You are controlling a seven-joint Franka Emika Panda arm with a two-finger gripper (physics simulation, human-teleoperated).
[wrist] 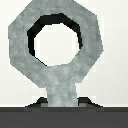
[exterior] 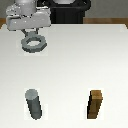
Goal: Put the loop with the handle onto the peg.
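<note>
The loop with the handle [exterior: 33, 43] is a flat gray ring, seen at the far left of the exterior view. My gripper [exterior: 32, 33] is shut on its short handle, so the ring hangs just below the fingers. The wrist view shows the ring [wrist: 55, 47] large and face-on, its handle [wrist: 61, 90] running down into my gripper [wrist: 62, 101] between the dark fingers [wrist: 42, 103]. The peg [exterior: 34, 104], an upright dark gray cylinder, stands near the front of the white table on the exterior view's left, well apart from the ring.
A brown wooden block [exterior: 95, 105] stands upright at the front, on the exterior view's right, level with the peg. The robot's dark base [exterior: 67, 11] sits at the table's [exterior: 75, 60] far edge.
</note>
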